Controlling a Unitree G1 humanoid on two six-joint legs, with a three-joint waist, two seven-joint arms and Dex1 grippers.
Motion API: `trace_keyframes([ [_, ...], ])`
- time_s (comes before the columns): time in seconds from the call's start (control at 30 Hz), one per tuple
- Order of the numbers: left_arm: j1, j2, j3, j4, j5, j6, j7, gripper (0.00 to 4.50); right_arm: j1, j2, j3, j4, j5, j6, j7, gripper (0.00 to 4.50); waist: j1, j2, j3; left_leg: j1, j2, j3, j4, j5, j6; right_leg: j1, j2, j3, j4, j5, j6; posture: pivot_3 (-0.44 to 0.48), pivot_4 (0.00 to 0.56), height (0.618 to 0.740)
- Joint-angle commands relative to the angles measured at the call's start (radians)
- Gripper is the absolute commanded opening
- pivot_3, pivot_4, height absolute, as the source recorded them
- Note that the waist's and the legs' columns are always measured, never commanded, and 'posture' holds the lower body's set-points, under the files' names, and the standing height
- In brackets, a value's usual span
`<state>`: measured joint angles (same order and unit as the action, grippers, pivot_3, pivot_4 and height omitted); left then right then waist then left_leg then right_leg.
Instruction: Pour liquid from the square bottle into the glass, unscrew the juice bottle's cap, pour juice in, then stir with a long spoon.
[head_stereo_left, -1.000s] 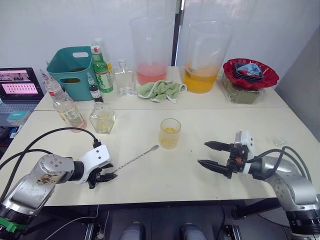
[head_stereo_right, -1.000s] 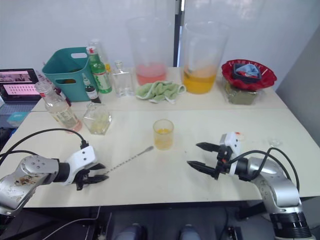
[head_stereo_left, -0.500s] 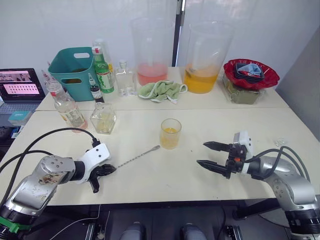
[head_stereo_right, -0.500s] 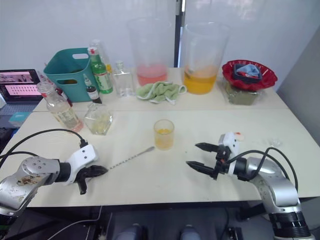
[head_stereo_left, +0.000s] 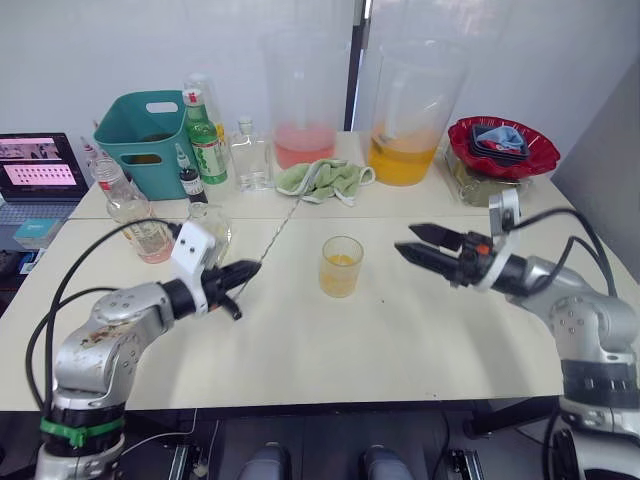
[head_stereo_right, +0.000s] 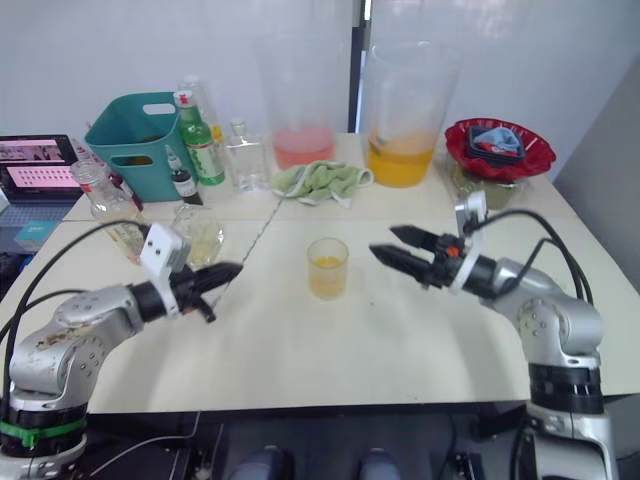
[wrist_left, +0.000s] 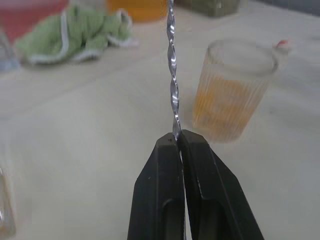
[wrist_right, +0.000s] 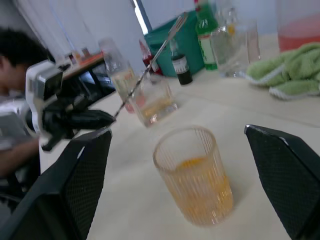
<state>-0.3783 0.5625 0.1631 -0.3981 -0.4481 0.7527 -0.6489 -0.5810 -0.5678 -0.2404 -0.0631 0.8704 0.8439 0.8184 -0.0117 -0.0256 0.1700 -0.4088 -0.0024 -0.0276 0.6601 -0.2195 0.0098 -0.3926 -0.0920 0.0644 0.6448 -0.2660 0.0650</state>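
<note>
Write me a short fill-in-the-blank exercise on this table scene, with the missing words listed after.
1. The left gripper is shut on the long ____.
2. The glass holds ____-coloured liquid.
3. The right gripper has its fingers ____, with nothing between them.
4. The crumpled cloth on the table is ____.

Missing words: spoon; orange; open; green

You will find no legible text: the labels on the green bottle, the juice bottle and the small dark bottle beyond the left gripper cannot be read.
</note>
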Motion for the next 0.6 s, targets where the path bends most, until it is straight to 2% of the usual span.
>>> trace_keyframes([
  [0.03,-0.031,-0.001,-0.079,-0.028,0.117,-0.112,0.073,0.04,-0.070,0.063,-0.049,-0.001,0.077,0.045,-0.114,4.50,0.000,0.000,0.000,0.000,0.000,0.000,0.000,0.000,0.000,0.000,0.000,0.000,0.000,0.000,0.000,0.000,0.150,0.740],
  [0.3,-0.073,-0.082,-0.192,-0.040,0.218,-0.208,0.162,0.04,-0.216,0.291,-0.088,0.046,0.152,0.073,-0.423,4.50,-0.002,0.000,0.000,-0.013,-0.001,0.001,0.000,0.001,-0.002,-0.016,0.000,0.001,0.005,0.001,-0.001,0.000,0.150,0.740],
  [0.4,-0.075,-0.080,-0.235,-0.037,0.279,-0.244,0.178,0.04,-0.233,0.342,-0.101,0.058,0.177,0.077,-0.490,4.50,-0.002,0.000,0.000,-0.014,-0.001,0.001,0.000,0.001,-0.002,-0.018,0.000,0.001,0.012,0.001,-0.001,0.000,0.150,0.740],
  [0.6,-0.095,-0.103,-0.251,-0.002,0.309,-0.277,0.179,0.04,-0.255,0.407,-0.112,0.115,0.177,0.042,-0.536,4.50,-0.004,0.000,0.000,-0.015,-0.002,0.001,0.000,0.001,-0.002,-0.019,0.001,0.001,0.012,0.001,0.000,0.000,0.150,0.740],
])
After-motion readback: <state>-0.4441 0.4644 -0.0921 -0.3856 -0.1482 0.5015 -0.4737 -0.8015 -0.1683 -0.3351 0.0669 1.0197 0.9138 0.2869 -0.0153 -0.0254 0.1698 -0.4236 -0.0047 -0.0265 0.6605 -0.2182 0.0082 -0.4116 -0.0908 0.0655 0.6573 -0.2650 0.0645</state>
